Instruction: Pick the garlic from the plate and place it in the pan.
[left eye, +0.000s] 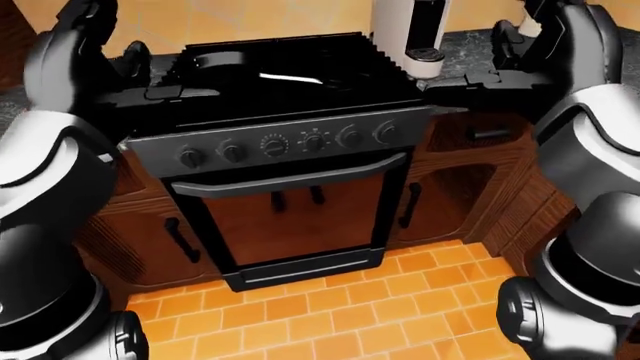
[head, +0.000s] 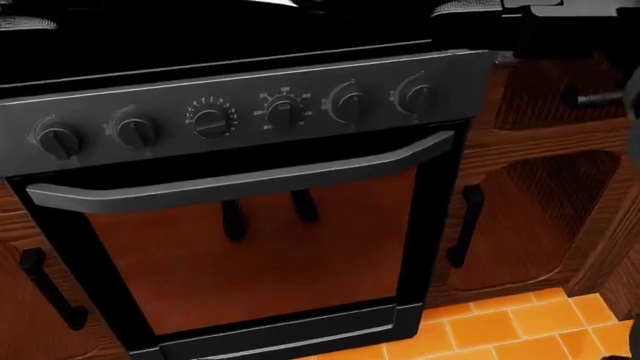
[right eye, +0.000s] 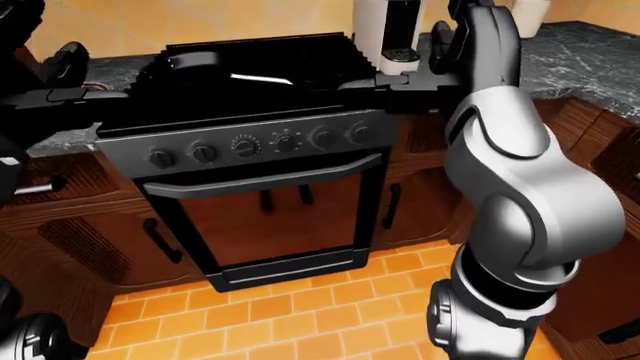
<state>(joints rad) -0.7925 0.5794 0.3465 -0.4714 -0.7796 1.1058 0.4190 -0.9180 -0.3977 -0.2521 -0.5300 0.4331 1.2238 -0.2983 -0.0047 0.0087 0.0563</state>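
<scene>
- left hand (left eye: 135, 64) raised over the stove's left edge in left-eye view, dark fingers blurred, grip state cannot tell, nothing seen in it
- black stove (left eye: 290, 75) centre, flat dark pan (left eye: 225, 60) on its top left; garlic and plate not seen in any view
- knob row (head: 240, 112) and oven door handle (head: 240, 180) fill head view, wooden cabinets (head: 530, 210) either side
- white appliance (left eye: 410, 34) on the dark stone table (right eye: 580, 52) right of stove
- right hand (left eye: 515, 52) raised beside that appliance, fingers unclear, cannot tell how open
- orange tile floor (left eye: 330, 315) open below the oven
</scene>
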